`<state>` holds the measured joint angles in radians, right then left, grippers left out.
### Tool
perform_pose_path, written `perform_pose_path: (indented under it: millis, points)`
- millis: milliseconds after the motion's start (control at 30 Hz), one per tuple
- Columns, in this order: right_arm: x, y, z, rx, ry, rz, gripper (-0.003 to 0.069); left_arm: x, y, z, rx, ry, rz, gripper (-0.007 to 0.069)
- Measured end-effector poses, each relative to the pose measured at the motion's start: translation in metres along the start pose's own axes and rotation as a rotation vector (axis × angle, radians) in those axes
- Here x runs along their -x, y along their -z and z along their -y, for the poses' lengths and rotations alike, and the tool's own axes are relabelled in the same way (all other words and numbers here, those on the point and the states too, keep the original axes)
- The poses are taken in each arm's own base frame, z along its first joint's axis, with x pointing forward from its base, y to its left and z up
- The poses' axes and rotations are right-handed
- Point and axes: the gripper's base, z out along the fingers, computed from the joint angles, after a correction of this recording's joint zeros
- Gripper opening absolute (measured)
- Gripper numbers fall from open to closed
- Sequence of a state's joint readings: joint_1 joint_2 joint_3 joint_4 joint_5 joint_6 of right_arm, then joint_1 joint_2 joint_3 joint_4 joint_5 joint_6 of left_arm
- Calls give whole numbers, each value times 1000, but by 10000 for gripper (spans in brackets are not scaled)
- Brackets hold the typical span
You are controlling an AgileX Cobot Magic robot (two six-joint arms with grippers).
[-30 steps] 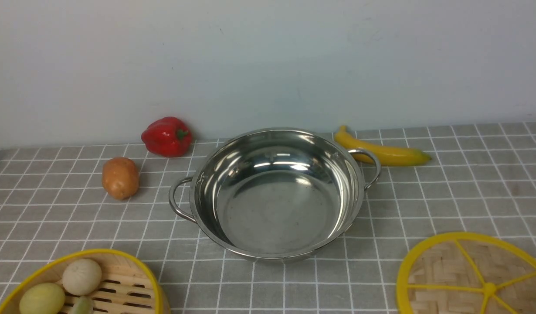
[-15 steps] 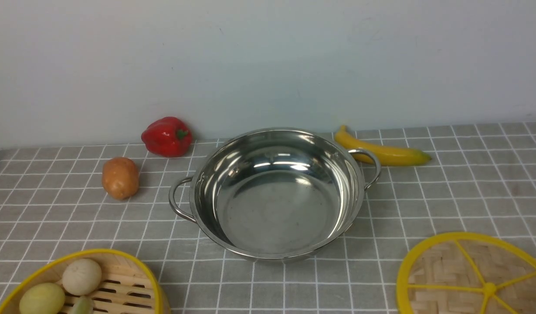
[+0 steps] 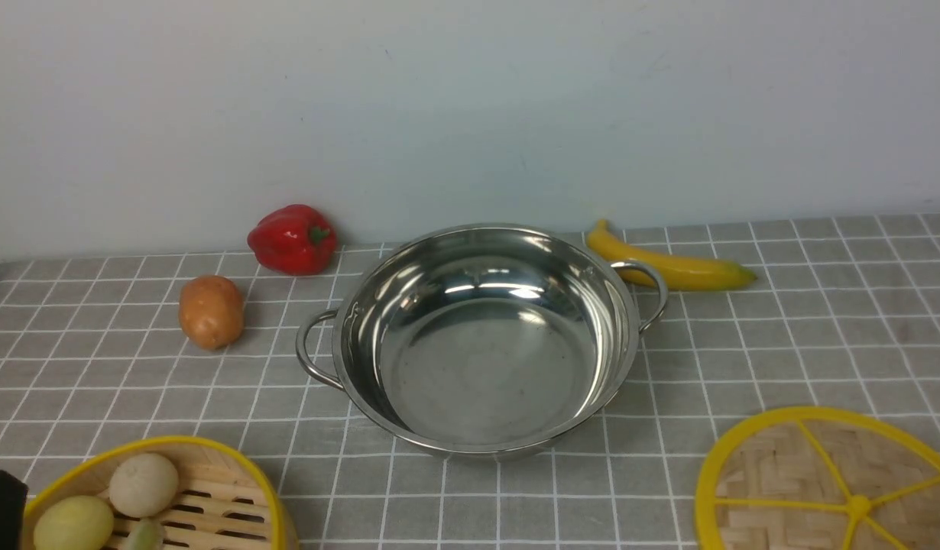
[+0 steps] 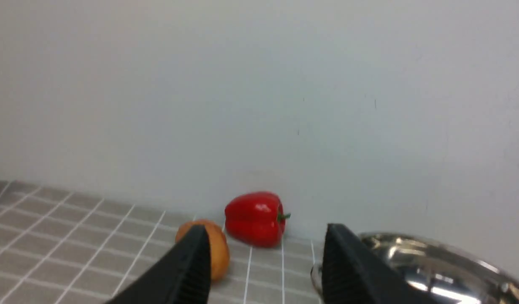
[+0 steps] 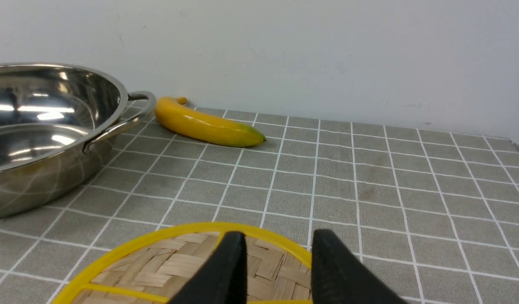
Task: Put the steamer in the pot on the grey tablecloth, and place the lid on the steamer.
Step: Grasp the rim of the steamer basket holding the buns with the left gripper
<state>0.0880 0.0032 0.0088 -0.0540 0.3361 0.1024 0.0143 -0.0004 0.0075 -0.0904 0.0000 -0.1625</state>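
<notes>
The left hand [image 4: 268, 264] has its fingers apart with nothing between them; the right hand [image 5: 278, 268] is likewise spread and holds nothing.

Front view: The dark tip of the left hand appears at the near left corner, beside the steamer [image 3: 275, 496]. The steamer, a round bamboo basket with a smooth yellow rim and slatted floor, rests on the grey tablecloth [image 3: 562, 504], near and left of the pot [image 3: 630, 359]. It carries a rounded pale bun [image 3: 143, 485] and a yellowish one [image 3: 74, 523]. Risk: a grip on one side of the rim may tilt the basket and roll the contents out. The pot is only slightly wider, so an off-center descent may catch the steamer on the polished steel edge or a looped handle [image 3: 317, 347] and shift the pot. The lid [image 3: 711, 489] lies flat at the near right.

Left wrist view: A glossy red pepper [image 4: 254, 219] and a lumpy orange-brown item [image 4: 215, 253] stand ahead of the fingers. A low, wide approach may strike them.

Right wrist view: The lid shows coarse woven bamboo and thin yellow spokes. Its low, flat profile may let the fingers slip off or press into the cloth. The smooth, curved banana [image 5: 209, 126] lies beyond.
</notes>
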Motion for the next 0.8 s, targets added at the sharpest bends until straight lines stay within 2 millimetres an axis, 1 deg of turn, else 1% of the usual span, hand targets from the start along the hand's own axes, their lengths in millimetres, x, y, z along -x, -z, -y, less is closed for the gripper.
perform_pose_path:
  millis: [67, 100, 233, 267, 300, 367, 433, 500, 533, 567, 600, 667, 800]
  points:
    - [0, 0, 0, 0, 0, 0, 243, 4, 0, 1, -8, 16, 46, 347]
    - [0, 0, 0, 0, 0, 0, 243, 7, 0, 1, -14, 59, 75, 347]
    - [0, 0, 0, 0, 0, 0, 243, 9, 0, 2, -20, 171, 84, 347]
    - [0, 0, 0, 0, 0, 0, 243, 9, 0, 2, -20, 171, 81, 347]
    - [0, 0, 0, 0, 0, 0, 243, 16, 1, 4, -25, 209, 82, 347]
    - [0, 0, 0, 0, 0, 0, 243, 29, 3, 8, -31, 217, 79, 347]
    - [0, 0, 0, 0, 0, 0, 243, 41, 6, 11, -33, 212, 69, 347]
    - [0, 0, 0, 0, 0, 0, 243, 59, 13, 17, -31, 187, 30, 347]
    - [0, 0, 0, 0, 0, 0, 243, 63, 15, 19, -26, 170, -1, 347]
    - [0, 0, 0, 0, 0, 0, 243, 66, 16, 19, -29, 165, 6, 347]
    - [0, 0, 0, 0, 0, 0, 243, 74, 22, 23, -22, 118, -48, 347]
    - [0, 0, 0, 0, 0, 0, 243, 80, 29, 25, -17, 48, -123, 347]
    - [0, 0, 0, 0, 0, 0, 243, 79, 40, 29, -29, -46, -284, 347]
